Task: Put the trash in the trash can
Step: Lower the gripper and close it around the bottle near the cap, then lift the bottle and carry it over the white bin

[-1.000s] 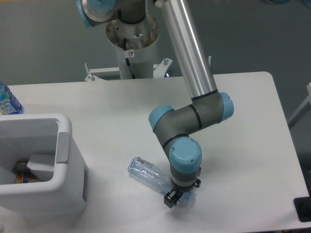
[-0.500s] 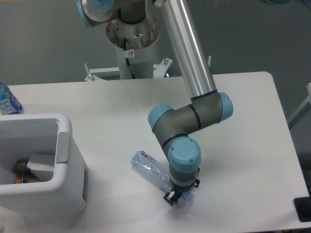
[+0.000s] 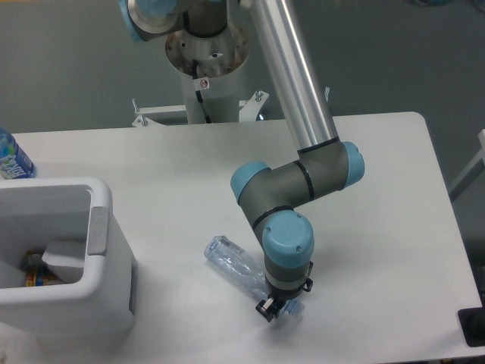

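So the arm [image 3: 292, 114] comes down from the base at the back edge of the table [image 3: 379, 227], bends at the blue-capped elbow and points its wrist straight down near the front edge, a bit right of the middle. The gripper [image 3: 276, 308] is right down at the table surface, and its black fingers sit around the cap end of the crushed bottle [image 3: 231, 262]. Looks to me like it's clamped on the bottle near the neck, though the wrist covers most of the fingers from this angle, so I can't be totally sure how tight the grip is. A bit of pale blue peeks out just right of the fingers, which I take to be the cap.

The bottle itself is clear and squashed, lying on its side on the table, running diagonally from the gripper up and to the left, with its far end pointing toward the trash can [image 3: 98, 227].

The trash can is the big white boxy one at the front left corner of the table, upright, with a grey panel on the side facing the bottle. Inside it there's a white scrap [image 3: 64, 258] and something colourful below it, too small to make out.

A water bottle [image 3: 11, 159] with a blue label stands at the left edge, behind the trash can.
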